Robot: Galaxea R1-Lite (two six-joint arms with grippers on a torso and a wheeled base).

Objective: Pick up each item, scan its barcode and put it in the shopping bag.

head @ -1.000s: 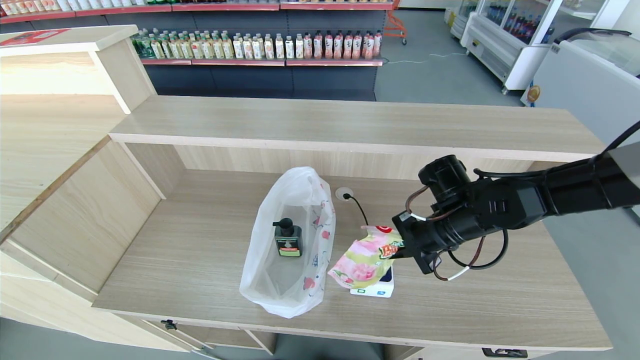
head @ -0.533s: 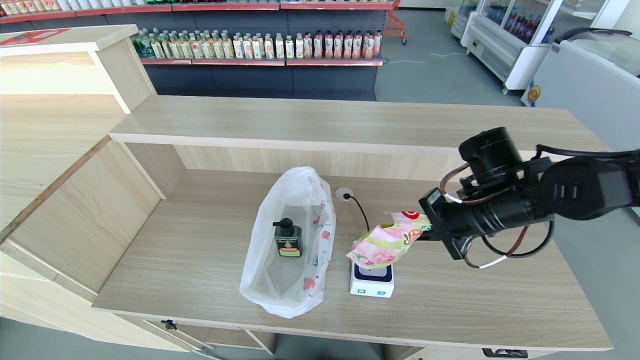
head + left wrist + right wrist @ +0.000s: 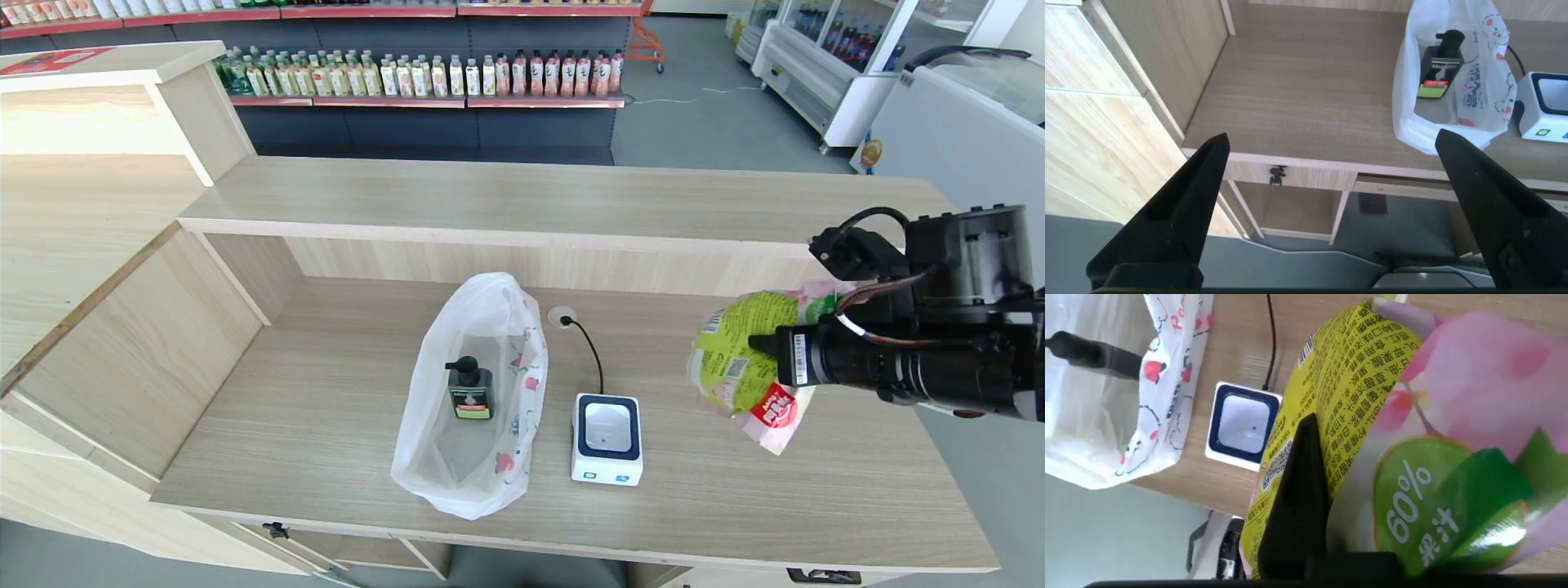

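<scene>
The right tool is clamping a soft snack pouch between its closed fingers, holding it in the air above the right part of the surface, well apart from the scanner. The pouch is looking crumpled. Its yellow-green back, carrying dense print and a small barcode, is facing the scanner's side, while its other face is showing pink and green fruit art, and a red patch is sitting near its lower pale sealed edge. The white shopping bag is lying open just beside the scanner, with a dark pump bottle resting inside it. The left tool is hanging wide open and empty off the near edge of the surface.
</scene>
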